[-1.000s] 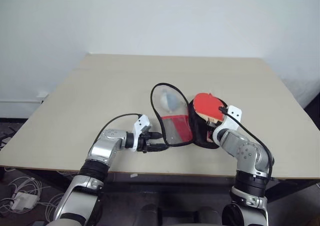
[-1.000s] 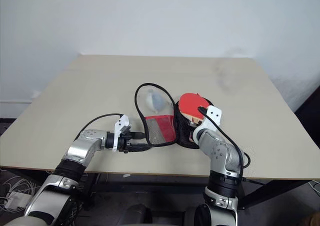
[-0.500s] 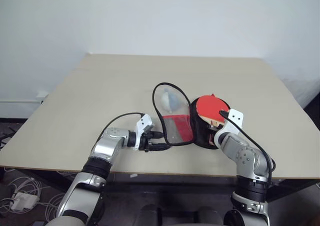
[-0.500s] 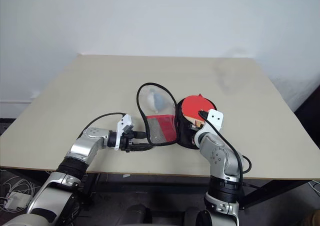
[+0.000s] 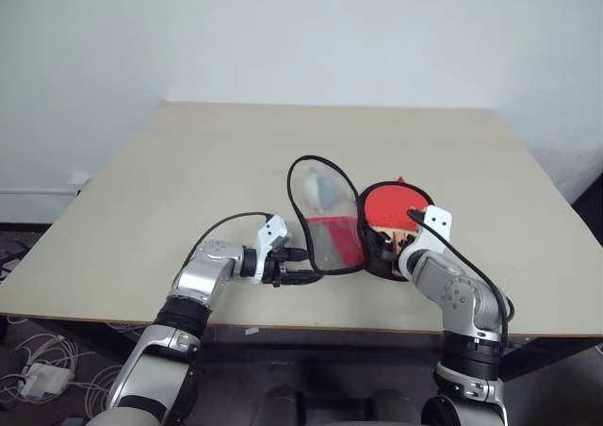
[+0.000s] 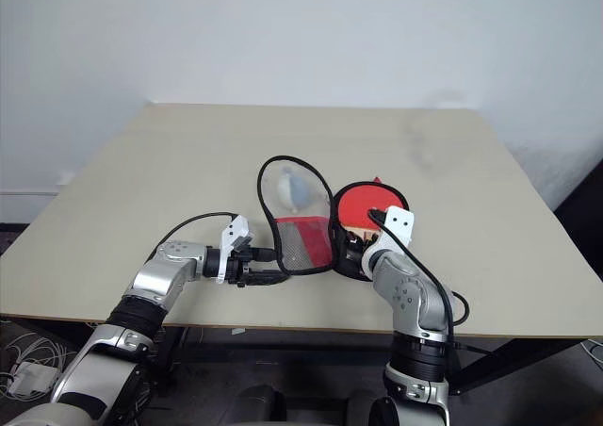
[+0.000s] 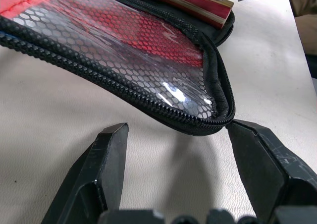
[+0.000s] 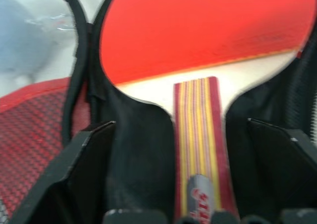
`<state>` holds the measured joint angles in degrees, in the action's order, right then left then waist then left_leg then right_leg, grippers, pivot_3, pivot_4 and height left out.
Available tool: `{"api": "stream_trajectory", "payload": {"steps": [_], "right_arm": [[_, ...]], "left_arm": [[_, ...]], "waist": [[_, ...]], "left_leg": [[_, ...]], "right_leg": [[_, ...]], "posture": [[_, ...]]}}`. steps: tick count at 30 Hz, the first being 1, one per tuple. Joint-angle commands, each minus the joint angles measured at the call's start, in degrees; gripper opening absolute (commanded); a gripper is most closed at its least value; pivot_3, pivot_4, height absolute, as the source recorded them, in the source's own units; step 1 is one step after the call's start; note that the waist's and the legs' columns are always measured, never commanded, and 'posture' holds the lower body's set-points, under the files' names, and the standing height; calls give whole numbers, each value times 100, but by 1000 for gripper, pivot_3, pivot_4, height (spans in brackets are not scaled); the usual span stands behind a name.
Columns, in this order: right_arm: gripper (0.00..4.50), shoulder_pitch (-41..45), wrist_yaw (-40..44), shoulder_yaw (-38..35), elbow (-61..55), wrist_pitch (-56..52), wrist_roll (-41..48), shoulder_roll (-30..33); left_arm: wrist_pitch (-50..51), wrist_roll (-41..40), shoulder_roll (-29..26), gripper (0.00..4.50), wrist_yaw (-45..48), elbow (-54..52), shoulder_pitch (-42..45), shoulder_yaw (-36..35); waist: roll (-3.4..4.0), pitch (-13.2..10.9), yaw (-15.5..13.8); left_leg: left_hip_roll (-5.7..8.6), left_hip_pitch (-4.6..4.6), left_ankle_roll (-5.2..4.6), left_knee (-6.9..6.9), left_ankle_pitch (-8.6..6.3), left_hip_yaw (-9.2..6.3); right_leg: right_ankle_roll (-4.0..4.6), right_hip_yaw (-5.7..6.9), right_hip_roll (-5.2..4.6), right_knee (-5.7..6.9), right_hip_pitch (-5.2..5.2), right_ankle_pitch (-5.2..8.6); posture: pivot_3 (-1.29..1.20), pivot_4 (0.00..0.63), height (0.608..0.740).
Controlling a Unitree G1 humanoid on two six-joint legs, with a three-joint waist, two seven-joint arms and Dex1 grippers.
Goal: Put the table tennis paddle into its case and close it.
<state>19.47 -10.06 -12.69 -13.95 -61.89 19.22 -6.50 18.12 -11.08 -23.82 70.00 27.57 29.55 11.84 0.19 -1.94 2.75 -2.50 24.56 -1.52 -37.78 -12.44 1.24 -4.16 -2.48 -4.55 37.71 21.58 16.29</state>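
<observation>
Between your right gripper's [image 8: 198, 174] open jaws lies the paddle [image 8: 208, 40]: matt red rubber face, pale wood, striped glossy handle. The case [image 7: 148, 50] between your left gripper's [image 7: 173, 184] jaws is glossy clear plastic, honeycomb-patterned, with coarse black zip edging. The table [image 7: 59, 120] is matt.

The case [image 5: 353, 230] lay open on the table [image 5: 188, 172], close to its near edge. The table tennis paddle [image 5: 394, 206] sat inside the case's right half, its round end toward 12 o'clock and its handle toward 6 o'clock. The case's other half was spread out at 9 o'clock from the paddle
</observation>
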Motion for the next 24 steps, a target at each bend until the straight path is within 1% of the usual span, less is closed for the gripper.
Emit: {"api": "stream_trajectory", "payload": {"steps": [1, 5, 9, 12, 15, 18, 19, 22, 24], "right_arm": [[4486, -61, 617, 280, -725, 575, 9, 569], [4486, 10, 1294, -349, -1082, 752, 942, 673], [4486, 324, 1658, -699, -1363, 1181, 1361, 998], [4486, 428, 1628, -842, -1140, 1555, 1313, 1161], [4486, 517, 1430, -1161, -888, 1896, 1404, 1130], [4486, 530, 1324, -1380, -702, 2180, 1493, 1133], [4486, 523, 1308, -1390, -668, 2236, 1495, 1150], [4486, 523, 1194, -1552, -468, 2510, 1479, 1184], [4486, 527, 1122, -1627, -370, 2670, 1462, 1214]], "left_arm": [[39, -165, 53, 3340, 28, -131, 185, -156], [298, -393, 180, 3340, 70, -239, 269, -237], [583, -626, 418, 3340, 117, -497, 299, -265], [879, -910, 816, 3340, 31, -537, 490, -332], [993, -1031, 1181, 3340, -63, -490, 704, -334], [858, -937, 1525, 3340, -158, -317, 897, -221], [828, -912, 1585, 3340, -171, -285, 924, -197], [795, -866, 2019, 3340, -215, -225, 979, 24], [773, -795, 2216, 3340, -271, -146, 987, 139]], "waist": [[0, 0, -5], [-1, -1, 0], [1, -3, 0], [-1, -2, -10], [-6, -3, -20], [-5, -4, -18], [-5, -4, -17], [-4, -3, 0], [-4, -4, -1]], "left_leg": [[0, 1, 0, -1, 0, 0], [1, 0, 0, -1, 0, -1], [-2, 0, -1, -2, 0, -1], [-2, 0, 0, -2, 0, -2], [2, 0, -1, -5, 0, -4], [5, 1, -1, -4, 0, -3], [5, 1, -1, -3, 0, -3], [3, 0, -1, -1, 0, -3], [4, 0, -2, -2, 0, -3]], "right_leg": [[0, 1, -1, -1, -1, 0], [0, 1, -1, -3, -2, 0], [0, 0, 2, -2, -3, 0], [0, 1, 3, -3, -3, 0], [-1, 4, 1, -7, -9, 0], [-1, 1, 1, -6, -7, 0], [-1, 1, 1, -6, -7, 0], [-1, -3, 4, -6, -5, 0], [-1, -2, 4, -6, -7, 0]], "posture": [[0, 0, 740], [0, 0, 740], [0, 0, 740], [0, 0, 740], [0, 0, 740], [0, 0, 740], [0, 0, 740], [0, 0, 740], [0, 0, 740]]}}
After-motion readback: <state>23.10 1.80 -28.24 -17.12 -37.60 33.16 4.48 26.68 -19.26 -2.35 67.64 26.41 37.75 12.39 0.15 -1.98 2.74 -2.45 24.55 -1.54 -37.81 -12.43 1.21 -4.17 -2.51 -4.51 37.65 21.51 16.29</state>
